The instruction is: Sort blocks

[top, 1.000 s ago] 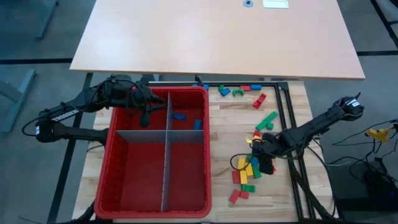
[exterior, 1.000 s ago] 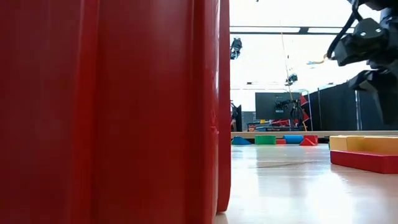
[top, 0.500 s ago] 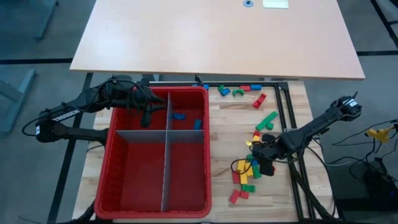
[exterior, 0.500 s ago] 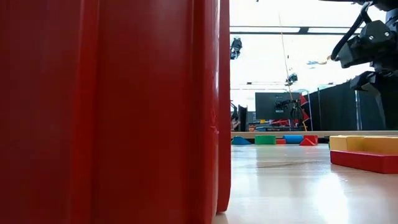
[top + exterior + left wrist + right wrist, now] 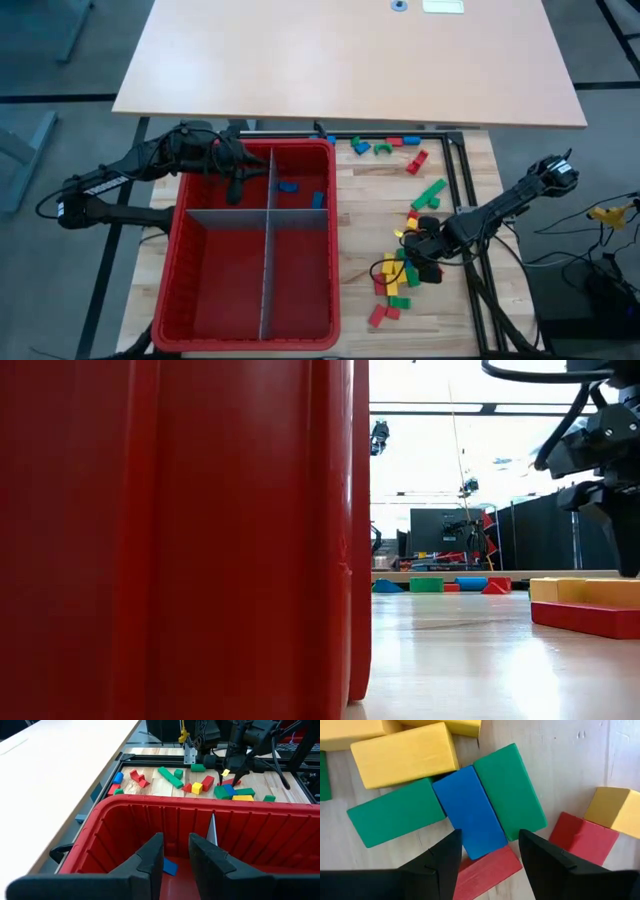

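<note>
Blue block (image 5: 472,812) lies between your right gripper (image 5: 490,855) fingers — spread, ungrasped; left gripper (image 5: 175,852) hangs over the red bin (image 5: 190,290) — fingers parted, empty.

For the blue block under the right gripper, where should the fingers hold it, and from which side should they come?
Grip the blue block across its two long sides, coming straight down from above. It lies flat among the pile, and green blocks press against both long sides, so the fit looks tight. The open right gripper already hangs over its near end.
</note>
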Available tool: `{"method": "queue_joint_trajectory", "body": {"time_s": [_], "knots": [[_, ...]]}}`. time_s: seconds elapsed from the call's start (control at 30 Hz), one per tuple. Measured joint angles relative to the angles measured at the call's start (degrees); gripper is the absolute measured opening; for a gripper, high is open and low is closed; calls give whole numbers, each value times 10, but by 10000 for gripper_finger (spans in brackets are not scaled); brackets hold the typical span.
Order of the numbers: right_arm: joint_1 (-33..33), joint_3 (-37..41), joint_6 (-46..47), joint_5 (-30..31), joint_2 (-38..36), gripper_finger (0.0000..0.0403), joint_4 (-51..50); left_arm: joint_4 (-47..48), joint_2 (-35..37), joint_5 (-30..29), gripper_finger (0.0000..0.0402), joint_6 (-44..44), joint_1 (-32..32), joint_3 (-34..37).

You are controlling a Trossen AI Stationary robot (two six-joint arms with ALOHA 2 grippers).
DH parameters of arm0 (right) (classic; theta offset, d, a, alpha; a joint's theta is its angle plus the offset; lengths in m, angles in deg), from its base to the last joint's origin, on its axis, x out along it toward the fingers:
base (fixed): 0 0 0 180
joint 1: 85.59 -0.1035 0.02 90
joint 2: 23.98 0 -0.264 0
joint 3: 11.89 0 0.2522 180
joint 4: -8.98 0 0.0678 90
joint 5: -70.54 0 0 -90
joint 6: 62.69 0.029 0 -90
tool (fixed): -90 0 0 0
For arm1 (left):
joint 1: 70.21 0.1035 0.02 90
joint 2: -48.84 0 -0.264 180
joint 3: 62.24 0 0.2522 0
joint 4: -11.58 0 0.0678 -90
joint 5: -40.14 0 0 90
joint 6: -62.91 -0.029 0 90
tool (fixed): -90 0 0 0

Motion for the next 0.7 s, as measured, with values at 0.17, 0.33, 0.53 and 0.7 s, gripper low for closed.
{"method": "queue_joint_trajectory", "body": {"time_s": [0.17, 0.33, 0.53, 0.7], "knots": [[-1, 0, -2, 0, 12, 208, 7, 0, 0, 0, 86, -1, 0, 0], [-6, -1, -7, 3, 23, 245, 23, 0, 0, 0, 84, -2, 0, 0], [-10, -20, -15, 0, 33, 263, 32, 0, 0, 0, 78, -2, 0, 0], [-10, -29, -14, -2, 47, 251, 32, 0, 0, 0, 81, -2, 0, 0]]}}
